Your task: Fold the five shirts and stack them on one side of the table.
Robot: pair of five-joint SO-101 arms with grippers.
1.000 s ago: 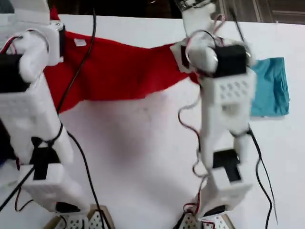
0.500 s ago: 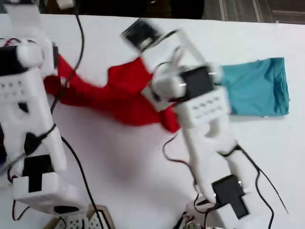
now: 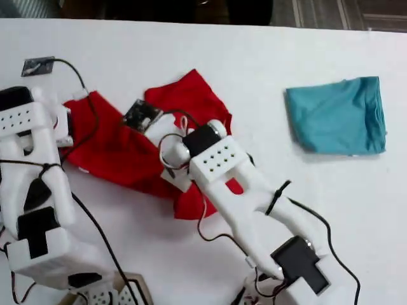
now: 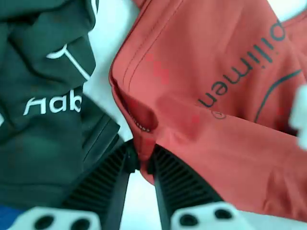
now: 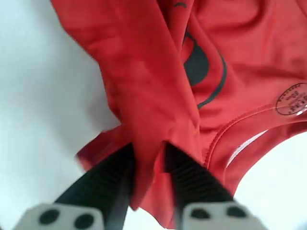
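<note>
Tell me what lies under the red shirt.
White table shows round the red shirt, so it likely lies on that. Anything beneath its bunched middle is hidden.

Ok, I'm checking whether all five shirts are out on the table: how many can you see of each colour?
red shirt: 1
teal shirt: 1
dark green shirt: 1
Total: 3 shirts. A blue patch beside the dark green one may be another shirt, but I cannot tell.
</note>
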